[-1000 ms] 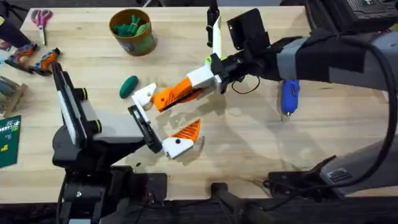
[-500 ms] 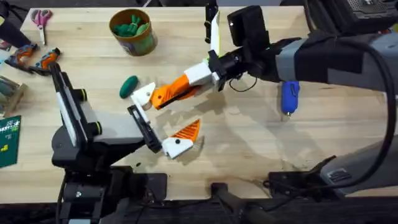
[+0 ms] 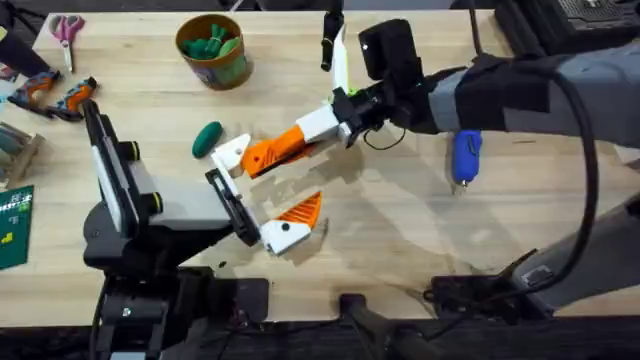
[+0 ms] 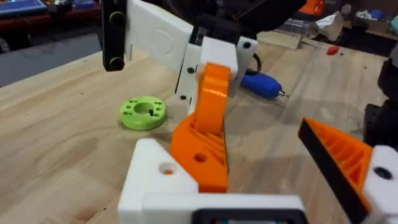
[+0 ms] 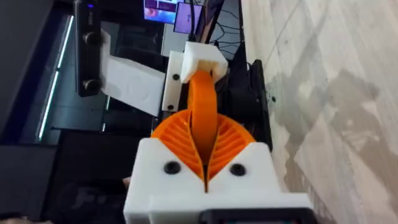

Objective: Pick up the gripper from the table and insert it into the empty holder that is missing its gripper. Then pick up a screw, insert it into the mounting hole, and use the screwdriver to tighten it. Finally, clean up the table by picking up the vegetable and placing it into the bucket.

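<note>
Found the right gripper (image 3: 305, 135) over the middle of the table (image 3: 400, 230), orange pads pressed together on the orange gripper piece (image 3: 268, 153). Saw that piece held slanted above the wood, far end touching the holder (image 3: 230, 152), the plain white finger of the left gripper (image 3: 262, 192). Could not tell whether seated fully in the holder. From the left wrist, saw the piece standing up out of the white block, just behind a round hole in the block's top face. Noted the left gripper spread wide, clasping nothing, twin white finger with its orange wedge (image 3: 300, 212) well apart from the holder. Spotted the vegetable (image 3: 207, 138) lying on the table just beside the holder, on the side toward the bucket (image 3: 213, 50). Saw green items already inside the bucket near the far edge. Found the screwdriver (image 3: 465, 155) flat on the wood under the right arm, and a lime-green disc (image 4: 142, 113) near it in the left wrist view
</note>
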Motion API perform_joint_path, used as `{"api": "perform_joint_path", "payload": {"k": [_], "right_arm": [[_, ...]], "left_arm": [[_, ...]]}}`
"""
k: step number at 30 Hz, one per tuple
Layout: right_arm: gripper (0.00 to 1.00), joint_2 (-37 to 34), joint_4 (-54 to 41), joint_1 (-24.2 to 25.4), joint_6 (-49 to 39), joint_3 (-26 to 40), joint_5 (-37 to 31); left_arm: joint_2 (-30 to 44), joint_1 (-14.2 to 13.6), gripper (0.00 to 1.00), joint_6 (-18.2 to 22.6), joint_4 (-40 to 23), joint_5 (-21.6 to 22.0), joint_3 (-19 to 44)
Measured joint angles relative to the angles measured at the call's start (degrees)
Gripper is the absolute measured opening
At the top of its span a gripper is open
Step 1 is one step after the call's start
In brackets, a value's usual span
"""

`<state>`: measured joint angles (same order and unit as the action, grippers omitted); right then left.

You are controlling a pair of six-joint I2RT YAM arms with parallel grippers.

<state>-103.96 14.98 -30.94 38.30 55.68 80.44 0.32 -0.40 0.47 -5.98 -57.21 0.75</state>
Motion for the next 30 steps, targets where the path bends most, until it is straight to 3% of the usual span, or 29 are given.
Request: {"api": "perform_joint_path", "payload": {"k": [30], "right_arm": [[0.009, 0.0, 3.9, -2.6, 8.8, 0.8, -5.9]], "left_arm": [[0.0, 0.3, 0.986, -0.5, -0.2, -0.8, 0.0]]}}
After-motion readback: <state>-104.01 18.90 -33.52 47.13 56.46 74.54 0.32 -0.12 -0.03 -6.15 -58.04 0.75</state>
